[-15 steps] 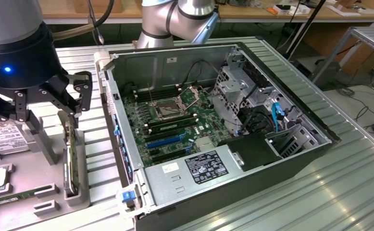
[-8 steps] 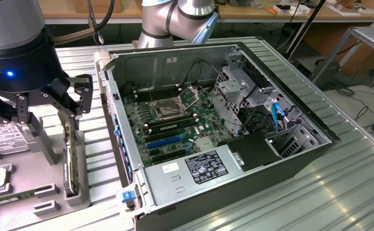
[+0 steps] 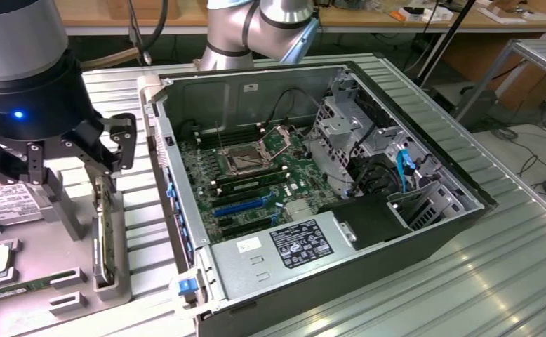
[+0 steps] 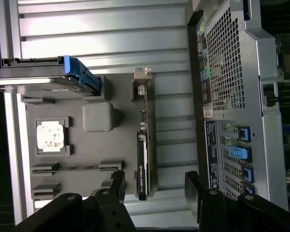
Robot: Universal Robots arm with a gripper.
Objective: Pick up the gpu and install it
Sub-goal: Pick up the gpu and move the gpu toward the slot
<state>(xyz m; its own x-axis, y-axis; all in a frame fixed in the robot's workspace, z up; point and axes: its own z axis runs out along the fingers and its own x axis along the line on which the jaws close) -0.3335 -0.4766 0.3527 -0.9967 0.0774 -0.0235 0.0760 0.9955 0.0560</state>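
The gripper [image 4: 154, 188] hangs above the gpu [image 4: 142, 159], its jaws wide apart and holding nothing. The gpu stands on edge in a grey tray [image 4: 118, 145] beside the case [image 4: 227, 58].

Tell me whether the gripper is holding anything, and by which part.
Nothing is held. The gripper hangs open above the gpu, which stands on edge in the gray tray.

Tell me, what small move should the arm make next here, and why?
Probably lower straight down until the fingers flank the card. The gripper is open and hangs above the gpu, which stands on edge in the gray holder; seen from the wrist, the card lies between the two fingers, untouched.
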